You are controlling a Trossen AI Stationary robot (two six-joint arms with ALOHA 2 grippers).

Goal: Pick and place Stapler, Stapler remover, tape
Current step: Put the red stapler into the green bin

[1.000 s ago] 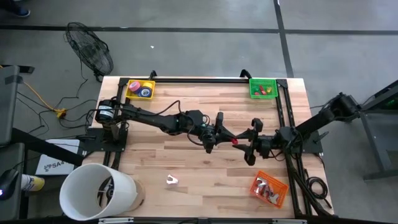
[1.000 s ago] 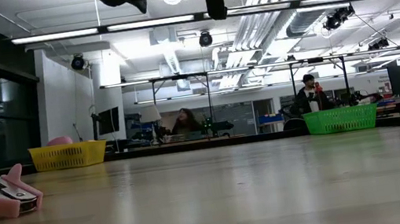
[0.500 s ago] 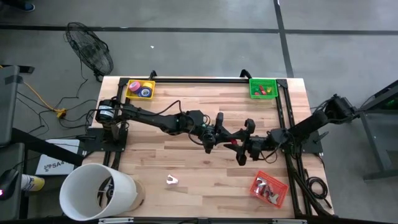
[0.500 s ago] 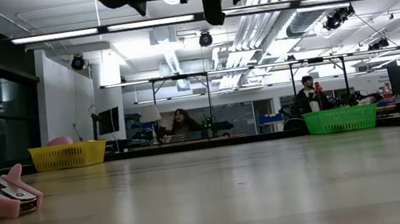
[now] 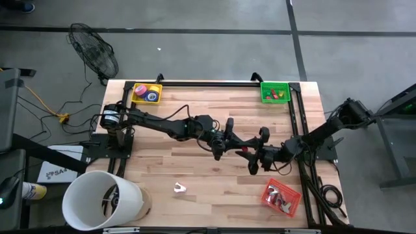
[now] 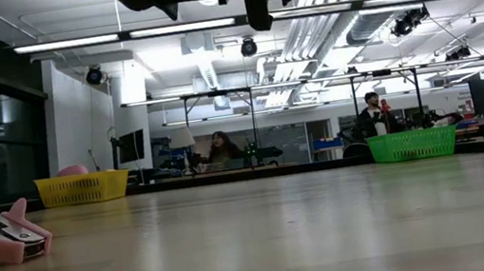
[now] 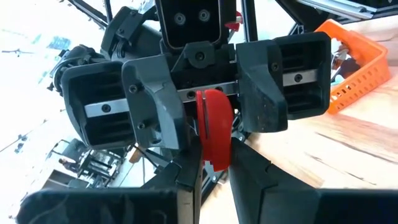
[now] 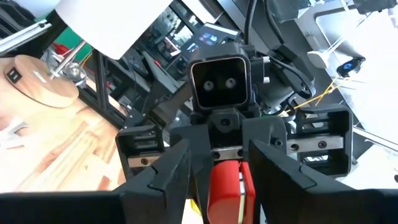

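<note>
A red stapler hangs above the middle of the table with my left gripper shut on it. My right gripper faces it from the right, open. Its two fingers stand on either side of the stapler's far end. Whether they touch it, I cannot tell. The right wrist view shows the stapler between that arm's own fingers. A pink and white staple remover lies on the table near the front edge. Tape rolls sit in the yellow basket. My left gripper pinches the stapler's near end between its two fingers. The fingers come level from the table's left and lie along the stapler. The stapler is lifted clear of the table and sticks out level toward the right arm.
A yellow basket stands at the far left corner and a green basket at the far right. An orange basket with small items stands at the near right. A white bucket stands off the near left corner.
My right gripper has gone toward the table's left, closer to my left gripper, and has rolled a little. Its fingers now reach around the stapler's free end. The stapler has stayed where it was.
</note>
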